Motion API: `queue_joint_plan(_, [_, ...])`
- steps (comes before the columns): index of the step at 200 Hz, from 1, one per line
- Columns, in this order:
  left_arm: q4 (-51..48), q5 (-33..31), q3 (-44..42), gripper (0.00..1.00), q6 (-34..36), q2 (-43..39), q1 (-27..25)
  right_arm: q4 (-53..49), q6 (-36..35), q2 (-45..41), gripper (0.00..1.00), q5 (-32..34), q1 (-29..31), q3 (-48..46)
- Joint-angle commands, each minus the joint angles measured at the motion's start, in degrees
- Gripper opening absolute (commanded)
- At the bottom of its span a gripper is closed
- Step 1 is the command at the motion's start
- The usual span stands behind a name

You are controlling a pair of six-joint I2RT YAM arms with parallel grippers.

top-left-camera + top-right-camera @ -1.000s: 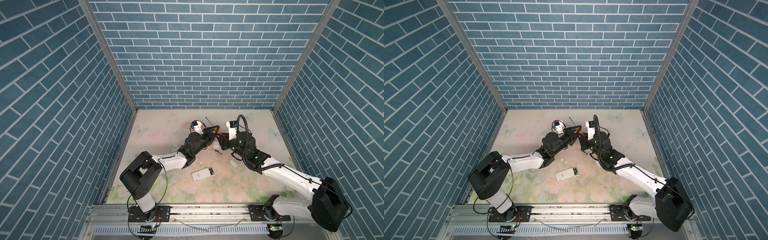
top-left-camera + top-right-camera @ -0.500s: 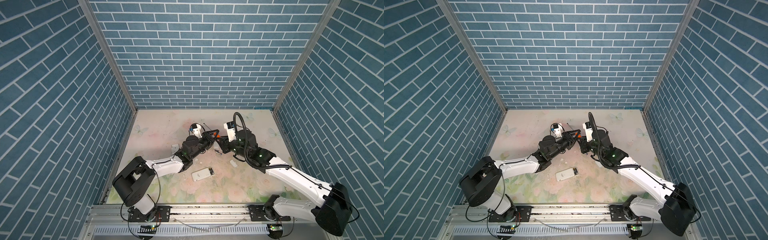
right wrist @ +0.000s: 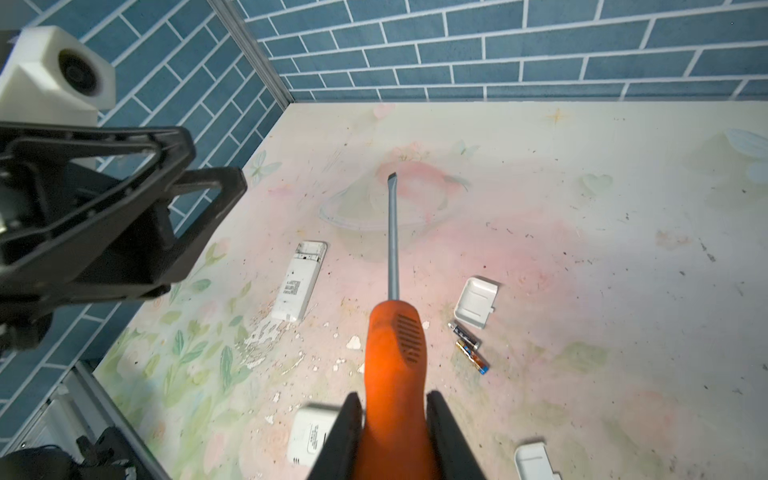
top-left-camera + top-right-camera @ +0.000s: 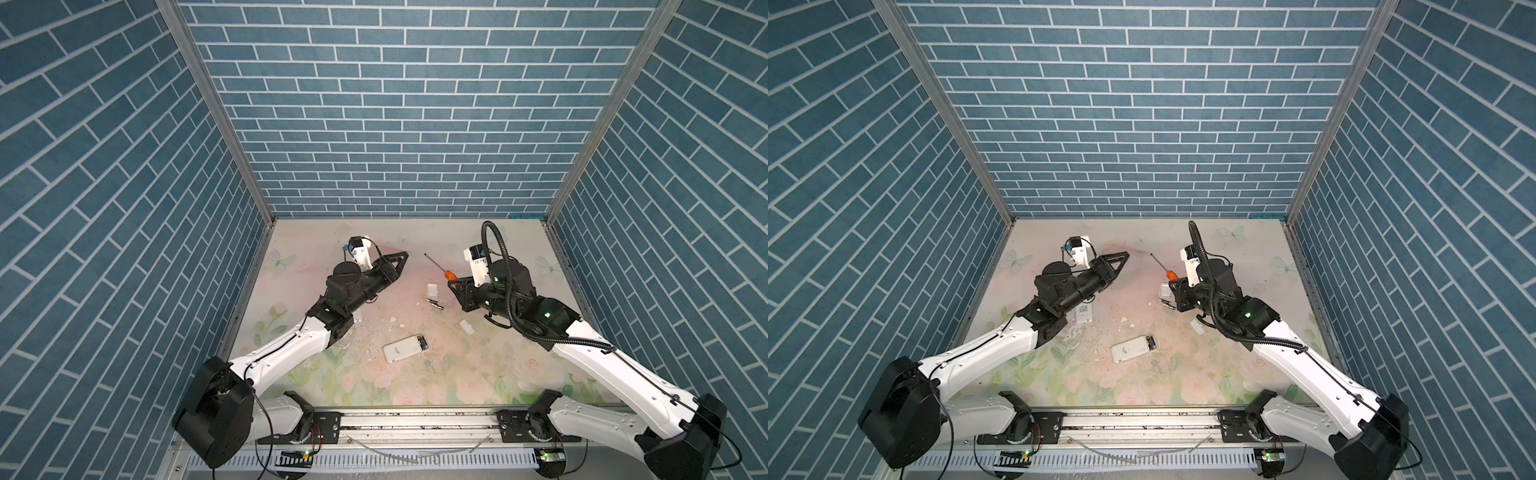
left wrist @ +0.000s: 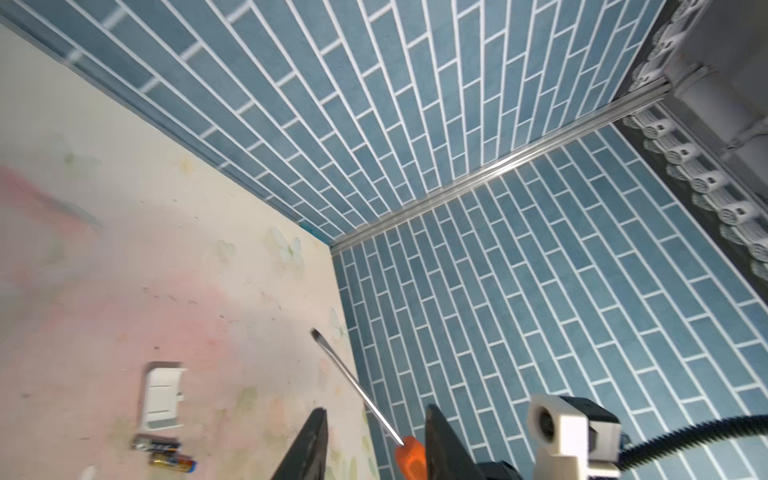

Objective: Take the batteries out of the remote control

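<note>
Right wrist view has the right gripper (image 3: 395, 397) clamped tight on the handle of the orange screwdriver (image 3: 397, 340), while the left gripper (image 3: 212, 164) hangs nearby, jaws parted, holding nothing.

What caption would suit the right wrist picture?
Right hand grips orange-handled screwdriver; two small dark batteries lie on floral tabletop.

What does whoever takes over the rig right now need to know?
Left hand: open, empty, held in the air.
Right hand: shut on the screwdriver.
Done: both bays open; two batteries lie beside one cover; the remote by the left arm has an empty-looking bay.
To do: the front remote has a dark bay, possibly still loaded; check and empty it.
</note>
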Motion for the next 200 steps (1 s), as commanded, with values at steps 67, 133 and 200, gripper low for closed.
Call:
queue_joint_plan(67, [-28.3,4.5,-6.5,0.39,13.0,-4.6,2.3,-29.4,-1.9,-1.5,0.00,-8.8,1.0,13.6])
queue_joint_plan(133, [-36.4,3.2,-5.2,0.31,19.7,0.4,0.3,-42.9,0.6,0.9,0.00,-3.0,7.4,16.0])
queue_joint_plan(200, [-43.2,-3.7,-2.2,0.26,25.1,8.5,-8.4,-53.4,4.8,4.8,0.00,1.4,15.3,17.8])
